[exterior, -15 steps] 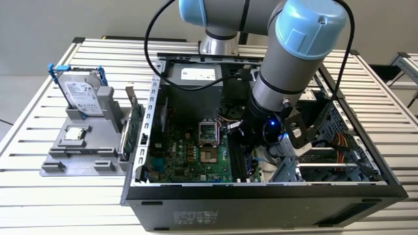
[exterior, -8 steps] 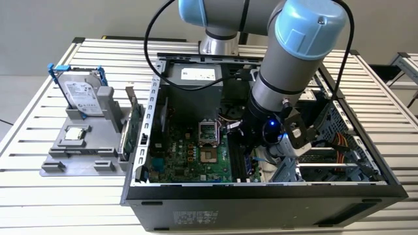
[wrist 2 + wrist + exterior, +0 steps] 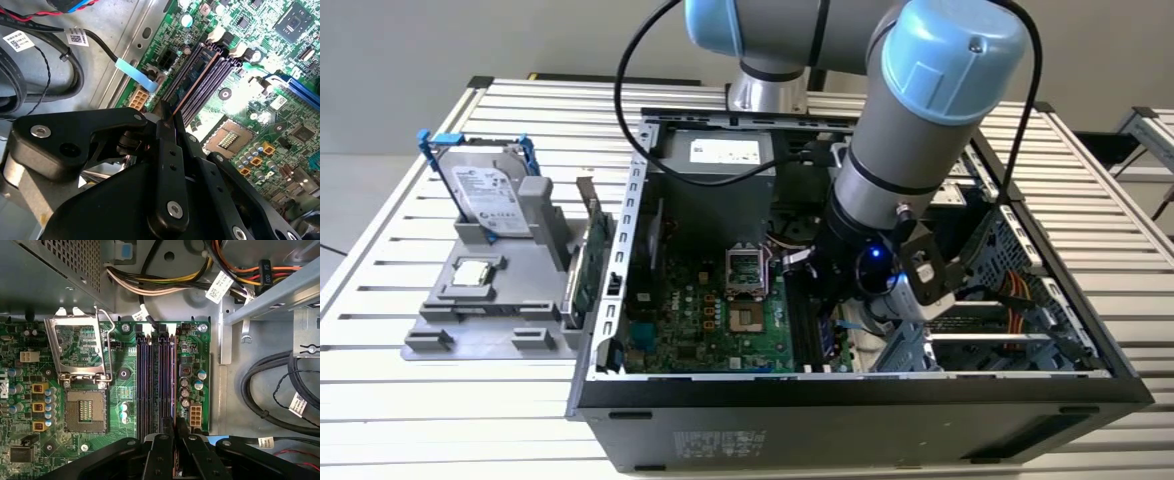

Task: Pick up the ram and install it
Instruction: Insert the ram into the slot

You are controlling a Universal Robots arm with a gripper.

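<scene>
The pincer (image 3: 167,117) is deep inside the open computer case (image 3: 854,395), low over the motherboard (image 3: 65,385). Its two black fingers (image 3: 167,165) are pressed close together, pinching the ram (image 3: 192,82) by its thin edge. In the second wrist view, the ram runs from the fingertips up toward the upper right of the frame, standing on edge in line with the long dark memory slots (image 3: 155,385). I cannot tell if it is pushed all the way down into a slot. In the first wrist view, the fingertips sit at the bottom middle, right at the near end of those slots. The processor socket (image 3: 85,410) with its metal frame lifted is at the left of the slots. In the exterior view, the case sits on a slatted counter (image 3: 400,400). A hard drive (image 3: 491,195) stands in a gray holder (image 3: 494,300) at the left of the frame, beside the case.
</scene>
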